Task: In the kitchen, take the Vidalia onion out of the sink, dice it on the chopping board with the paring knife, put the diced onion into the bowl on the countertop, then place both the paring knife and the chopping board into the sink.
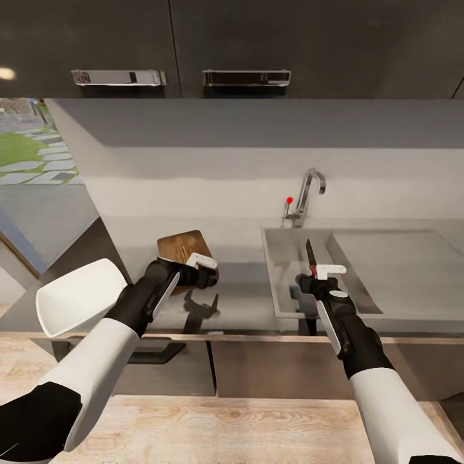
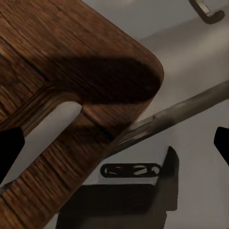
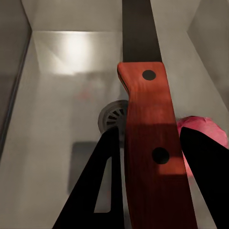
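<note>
My left gripper (image 1: 205, 267) is open and empty above the dark brown chopping board (image 1: 183, 247), which lies on the countertop (image 1: 245, 290) left of the sink (image 1: 283, 303). In the left wrist view the board (image 2: 71, 71) shows its slot-shaped handle hole, with one finger (image 2: 9, 148) at its edge. Over the basin, my right gripper (image 1: 314, 276) is shut on the paring knife (image 1: 310, 254), blade pointing away. The right wrist view shows its reddish handle (image 3: 150, 143) above the drain (image 3: 112, 117). The white bowl (image 1: 80, 296) sits at the left beside my left forearm.
A rounded pink object (image 3: 202, 131) lies in the basin near the drain, partly behind a finger. The chrome tap (image 1: 310, 190) with its red knob (image 1: 289, 200) stands behind the sink. The drainboard (image 1: 399, 264) extends right. Dark upper cabinets (image 1: 245, 45) hang overhead.
</note>
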You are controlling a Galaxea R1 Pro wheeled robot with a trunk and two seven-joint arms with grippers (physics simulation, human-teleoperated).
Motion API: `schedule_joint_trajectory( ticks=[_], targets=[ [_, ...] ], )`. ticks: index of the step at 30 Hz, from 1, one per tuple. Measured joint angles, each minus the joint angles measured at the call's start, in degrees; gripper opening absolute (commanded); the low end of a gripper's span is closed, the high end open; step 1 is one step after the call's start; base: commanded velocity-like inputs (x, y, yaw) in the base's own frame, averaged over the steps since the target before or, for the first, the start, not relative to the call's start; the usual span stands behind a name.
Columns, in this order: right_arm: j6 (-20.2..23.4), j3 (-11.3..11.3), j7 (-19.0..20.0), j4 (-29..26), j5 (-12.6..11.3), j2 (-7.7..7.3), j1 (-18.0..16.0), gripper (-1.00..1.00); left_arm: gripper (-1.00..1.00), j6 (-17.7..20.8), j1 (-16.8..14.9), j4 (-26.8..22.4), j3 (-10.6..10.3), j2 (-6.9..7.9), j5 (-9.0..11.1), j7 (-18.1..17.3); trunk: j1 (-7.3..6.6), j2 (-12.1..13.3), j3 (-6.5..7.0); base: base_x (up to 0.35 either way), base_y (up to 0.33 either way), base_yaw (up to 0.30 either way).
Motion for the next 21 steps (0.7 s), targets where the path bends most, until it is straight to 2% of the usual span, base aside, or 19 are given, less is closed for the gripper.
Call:
schedule_joint_trajectory(
  ticks=[21],
  targets=[
    [0.00,0.09,-0.05,-0.84,0.01,0.00,0.00,-1.00,1.00,0.00,0.00,0.02,-0.36,0.05,0.00,0.01,0.00,0.00,-1.89,0.011,0.056,0.000]
  ],
)
